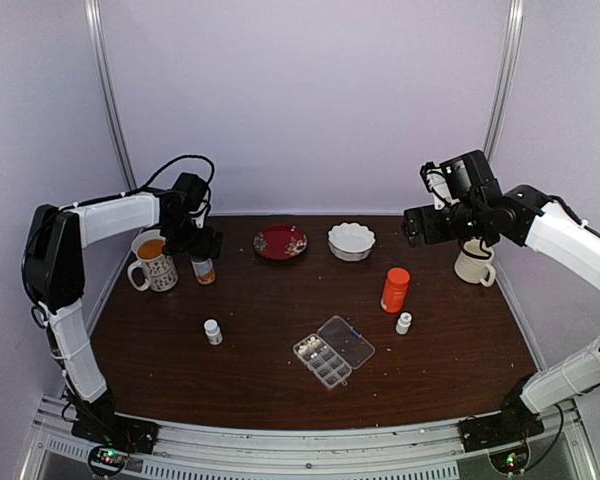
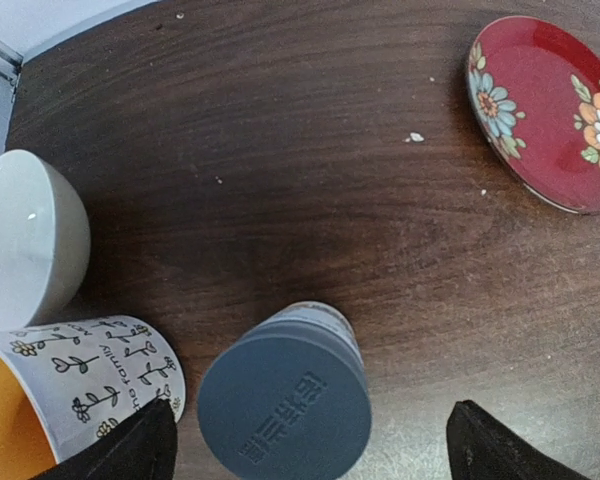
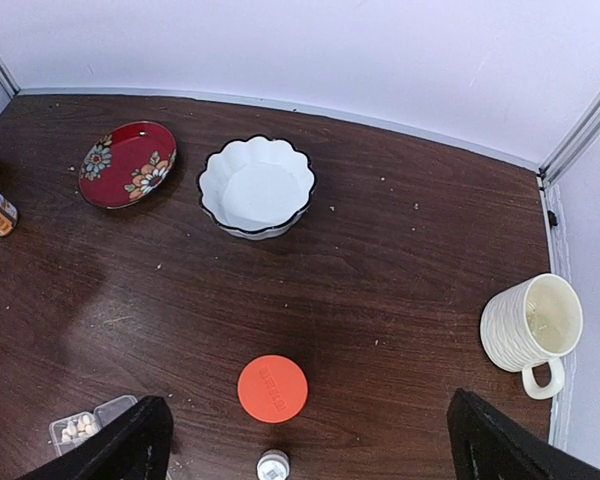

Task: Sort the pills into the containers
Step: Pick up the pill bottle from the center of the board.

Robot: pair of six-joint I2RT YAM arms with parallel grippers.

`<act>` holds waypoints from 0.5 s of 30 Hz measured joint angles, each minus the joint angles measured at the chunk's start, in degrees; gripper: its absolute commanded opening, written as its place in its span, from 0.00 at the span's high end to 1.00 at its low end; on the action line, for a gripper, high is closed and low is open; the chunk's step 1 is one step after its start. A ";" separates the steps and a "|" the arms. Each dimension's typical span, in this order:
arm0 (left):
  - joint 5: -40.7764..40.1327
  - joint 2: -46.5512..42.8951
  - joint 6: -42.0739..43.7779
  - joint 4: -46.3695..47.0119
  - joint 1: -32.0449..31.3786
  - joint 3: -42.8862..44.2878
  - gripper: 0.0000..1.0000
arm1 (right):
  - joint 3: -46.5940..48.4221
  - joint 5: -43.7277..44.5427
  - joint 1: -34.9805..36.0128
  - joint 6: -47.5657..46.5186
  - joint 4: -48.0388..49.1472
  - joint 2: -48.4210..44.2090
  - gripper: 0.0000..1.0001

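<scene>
The pill box [image 1: 323, 361] lies near the front middle of the dark wooden table [image 1: 250, 350], well apart from both arms. Its clear lid [image 1: 347, 340] is flung open flat beside it, and a few whitish pills [image 1: 306, 347] sit in the cells at its left end. The left gripper [image 2: 315, 450] hangs with its jaws spread wide on either side of a grey-capped amber bottle [image 2: 283, 405], touching nothing, just beside the flower-printed mug [image 2: 90, 380]. The right gripper [image 3: 310, 440] is likewise wide open and empty, high above the orange-capped bottle [image 3: 272, 388]. The pills look hard, smooth and almost weightless, so they would likely skid or roll under such broad fingers; tipping them is probably safer than pinching. The box seems light, thin and slippery on the wood, so the safest grip is across its outer walls, never by the hinged lid. The bottle looks rigid and is best gripped round its body below the cap.
</scene>
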 measured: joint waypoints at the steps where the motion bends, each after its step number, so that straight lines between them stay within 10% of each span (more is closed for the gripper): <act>1: -0.02 0.42 -0.07 -0.04 0.11 0.00 0.04 | 0.00 -0.26 0.00 0.02 0.13 0.00 0.00; 15: 1.11 3.21 -1.07 -0.70 1.92 0.00 0.40 | 1.53 -3.65 0.00 -0.46 -0.11 1.29 0.03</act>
